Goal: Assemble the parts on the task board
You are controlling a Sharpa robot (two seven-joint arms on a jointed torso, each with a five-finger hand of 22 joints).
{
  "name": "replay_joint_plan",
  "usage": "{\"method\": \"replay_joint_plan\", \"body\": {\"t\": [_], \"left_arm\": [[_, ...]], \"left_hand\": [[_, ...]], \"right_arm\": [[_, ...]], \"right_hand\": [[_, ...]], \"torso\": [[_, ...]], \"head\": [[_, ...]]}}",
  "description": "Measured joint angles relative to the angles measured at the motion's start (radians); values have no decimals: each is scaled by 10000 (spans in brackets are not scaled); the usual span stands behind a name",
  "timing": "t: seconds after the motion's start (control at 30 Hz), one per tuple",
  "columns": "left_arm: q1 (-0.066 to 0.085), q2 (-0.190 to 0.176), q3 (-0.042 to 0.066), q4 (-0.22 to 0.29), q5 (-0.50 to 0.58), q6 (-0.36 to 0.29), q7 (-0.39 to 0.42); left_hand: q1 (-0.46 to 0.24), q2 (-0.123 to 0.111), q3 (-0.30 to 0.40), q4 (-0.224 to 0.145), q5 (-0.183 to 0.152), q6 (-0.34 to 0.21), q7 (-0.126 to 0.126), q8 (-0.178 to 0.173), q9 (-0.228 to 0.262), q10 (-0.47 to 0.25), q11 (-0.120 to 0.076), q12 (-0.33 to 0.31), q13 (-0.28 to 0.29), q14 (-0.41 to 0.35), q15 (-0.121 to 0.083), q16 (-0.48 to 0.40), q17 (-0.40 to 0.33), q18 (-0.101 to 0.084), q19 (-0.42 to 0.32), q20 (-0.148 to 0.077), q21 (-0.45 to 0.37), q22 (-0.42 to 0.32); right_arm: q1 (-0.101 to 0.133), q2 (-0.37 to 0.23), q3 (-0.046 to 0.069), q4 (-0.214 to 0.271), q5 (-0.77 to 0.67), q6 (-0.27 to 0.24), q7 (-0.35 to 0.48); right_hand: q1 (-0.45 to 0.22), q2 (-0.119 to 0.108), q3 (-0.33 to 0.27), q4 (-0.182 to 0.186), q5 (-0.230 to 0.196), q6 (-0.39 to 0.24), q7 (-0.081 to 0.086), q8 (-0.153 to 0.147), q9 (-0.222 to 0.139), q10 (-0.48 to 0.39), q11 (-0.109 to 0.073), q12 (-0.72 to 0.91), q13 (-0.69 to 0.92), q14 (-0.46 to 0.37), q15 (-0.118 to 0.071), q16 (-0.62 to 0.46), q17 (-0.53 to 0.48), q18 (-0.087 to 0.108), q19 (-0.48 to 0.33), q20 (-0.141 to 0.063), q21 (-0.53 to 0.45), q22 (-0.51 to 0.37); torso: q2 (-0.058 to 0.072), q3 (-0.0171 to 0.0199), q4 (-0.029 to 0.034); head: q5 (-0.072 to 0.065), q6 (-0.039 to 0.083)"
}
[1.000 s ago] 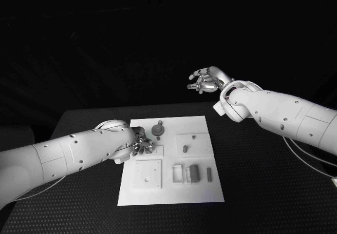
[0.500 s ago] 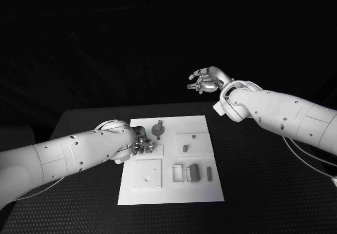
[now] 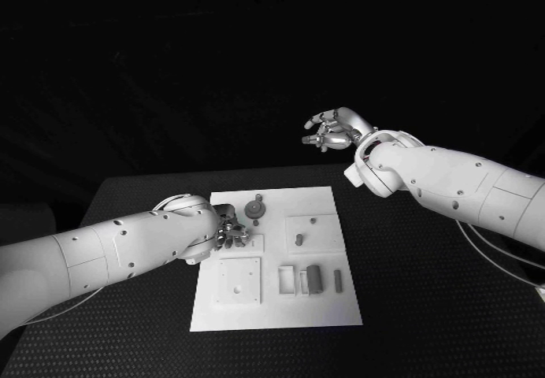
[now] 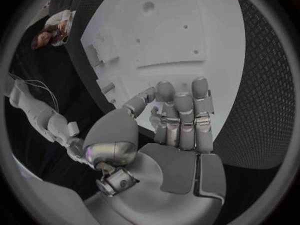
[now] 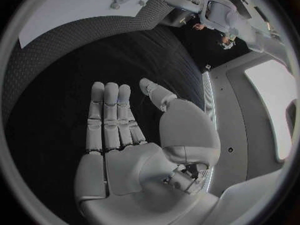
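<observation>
Over the task board (image 3: 324,303), left robot hand (image 3: 233,234) seemingly holding something.

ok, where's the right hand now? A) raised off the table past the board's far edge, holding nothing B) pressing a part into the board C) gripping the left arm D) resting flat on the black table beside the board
A: the right hand is up beyond the far edge of the task board, and the right wrist view shows its fingers extended with nothing in them.

A black, finely textured counter (image 3: 136,339) stands in a dark room; all behind it is black.
</observation>
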Motion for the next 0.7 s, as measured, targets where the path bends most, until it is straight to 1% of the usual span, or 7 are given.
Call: {"method": "replay_joint_plan", "body": {"t": [0.7], "left_arm": [[-11,21,4,-28,-4,-12,-21]], "left_hand": [[0,0,28,19,-60,31,7,40,-1,1,-1,0,-8,1,-1,38,-42,0,4,1,0,6]], "right_arm": [[-6,-11,0,-1,2,14,1]], "right_hand": [[0,0,-28,28,0,-3,3,0,-8,0,0,0,-10,0,0,-39,19,1,0,0,0,0]], "torso": [[-1,2,2]], "head": [[6,1]]}}
